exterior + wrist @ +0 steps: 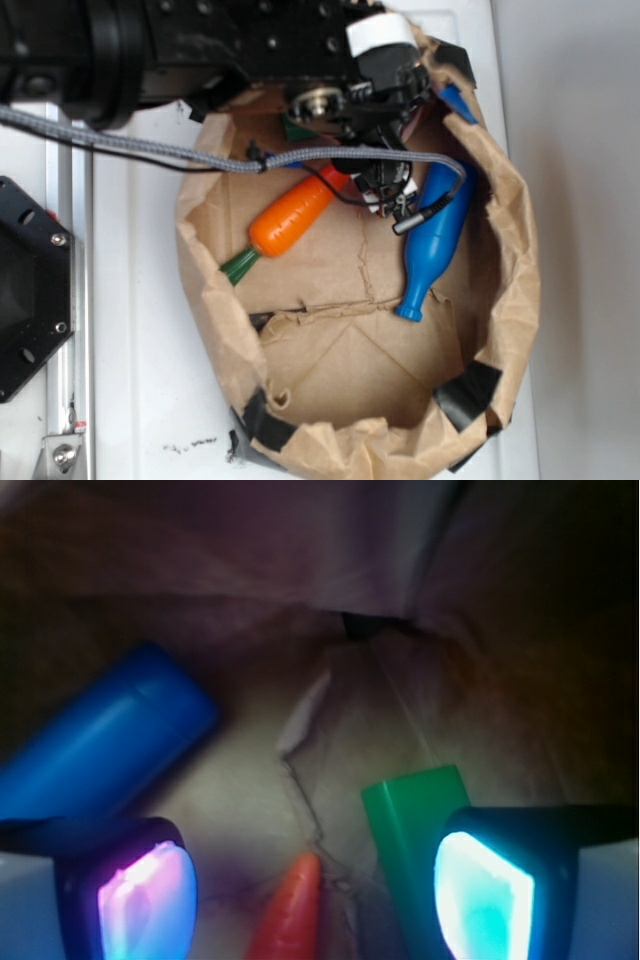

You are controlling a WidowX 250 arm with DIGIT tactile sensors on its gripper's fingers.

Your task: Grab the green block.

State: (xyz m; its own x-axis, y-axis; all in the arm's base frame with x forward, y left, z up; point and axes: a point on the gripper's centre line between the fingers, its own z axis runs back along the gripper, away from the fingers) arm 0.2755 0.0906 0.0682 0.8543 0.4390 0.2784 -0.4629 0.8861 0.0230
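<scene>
— So, where is the green block (415, 825) sitting?

— Down on the floor of the brown paper bag (505, 250), at the end nearest the robot's arm. The wrist view shows it as a bright green slab lying just inside the right finger (485, 890), whose glowing pad overlaps its lower corner. Whether pad and block actually touch, I cannot tell.

— And the pincer (315, 895) itself?

— Spread wide, with nothing clamped between the fingers. The gap between them shows the bag's creased paper and the orange tip of the carrot (292, 217) poking up from below. The green block is at the right side of that gap, not centred in it.

— What else is in the bag?

— A blue bottle (435, 240), lying along the bag's side with its narrow neck pointing away from the arm. In the wrist view its fat end sits just above the left finger. The carrot lies diagonally beside it, green stem toward the bag's wall.

— Can you see the block from the exterior camera?

— Barely. A dark green sliver shows under the black arm; the rest is hidden. The bag rests on a white tabletop (150, 400).
</scene>
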